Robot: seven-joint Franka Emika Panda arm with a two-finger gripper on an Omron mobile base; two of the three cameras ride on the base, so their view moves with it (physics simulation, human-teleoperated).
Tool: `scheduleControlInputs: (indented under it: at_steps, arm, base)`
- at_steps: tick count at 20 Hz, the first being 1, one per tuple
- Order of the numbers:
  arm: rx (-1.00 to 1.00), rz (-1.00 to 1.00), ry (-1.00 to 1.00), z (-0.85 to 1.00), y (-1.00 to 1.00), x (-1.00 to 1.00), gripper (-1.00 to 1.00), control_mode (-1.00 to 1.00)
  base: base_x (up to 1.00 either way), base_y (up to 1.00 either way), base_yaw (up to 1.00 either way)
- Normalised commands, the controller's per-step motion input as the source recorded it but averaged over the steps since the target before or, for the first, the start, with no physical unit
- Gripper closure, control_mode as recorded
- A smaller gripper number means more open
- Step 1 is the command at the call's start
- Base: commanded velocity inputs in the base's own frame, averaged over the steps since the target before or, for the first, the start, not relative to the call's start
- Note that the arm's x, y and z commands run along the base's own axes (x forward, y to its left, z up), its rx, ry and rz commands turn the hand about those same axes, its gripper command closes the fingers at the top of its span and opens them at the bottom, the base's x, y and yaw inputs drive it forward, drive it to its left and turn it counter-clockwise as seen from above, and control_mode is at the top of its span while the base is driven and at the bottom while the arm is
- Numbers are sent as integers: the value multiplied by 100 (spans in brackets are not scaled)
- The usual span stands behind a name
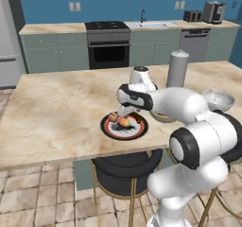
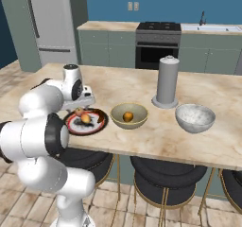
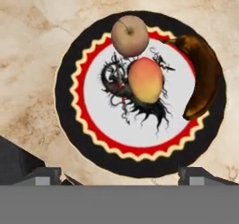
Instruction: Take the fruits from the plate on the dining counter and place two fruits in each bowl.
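A white robot arm with dark joints reaches over a long beige marble-patterned dining counter [image 1: 56, 112] with brown veins. Its two-finger gripper [image 3: 120, 177] hangs directly above a flat round plate [image 3: 77, 139] with a black rim, a red scalloped inner ring and a white centre carrying a black swirling pattern; the claw is spread wide, its two dark fingertips [image 3: 200, 175] standing apart at either side of the plate's near edge, holding nothing. Three fruits lie on the plate: a peach-pink round fruit with a thin stem [image 3: 130, 35] near the rim, a yellow-orange oval fruit blushed with red [image 3: 145, 79] touching it at the centre, and a dark brown curved fruit [image 3: 201, 76] resting along the rim. Two bowls stand on the counter beside the plate. The olive-yellow bowl [image 2: 118, 119], just beside the plate, holds one small orange round fruit [image 2: 127, 116]. The white-grey speckled bowl [image 2: 194, 118] sits farther along. A tall grey cylinder [image 2: 168, 82] stands upright behind the two bowls. Three dark round stools [image 2: 168, 176] with gold legs sit under the counter's edge.
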Motion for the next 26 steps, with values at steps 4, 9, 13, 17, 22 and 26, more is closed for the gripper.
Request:
scheduleControlInputs:
  at_steps: [4, 9, 13, 17, 22, 26]
  arm:
    - [-18, 4, 0, -7, 36, 51, -100, -100]
    - [-11, 1, 1, -39, 7, 33, -100, -100]
    - [-2, 0, 2, -51, -1, 27, -100, -100]
    - [6, 0, 0, -14, -7, 8, -100, -100]
    - [16, 0, 0, -14, -15, 19, -100, -100]
    - [6, 0, 0, -15, -16, 33, -100, -100]
  base:
    - [0, 0, 0]
    - [0, 0, 0]
    - [0, 0, 0]
    - [0, 0, 0]
    - [0, 0, 0]
    - [0, 0, 0]
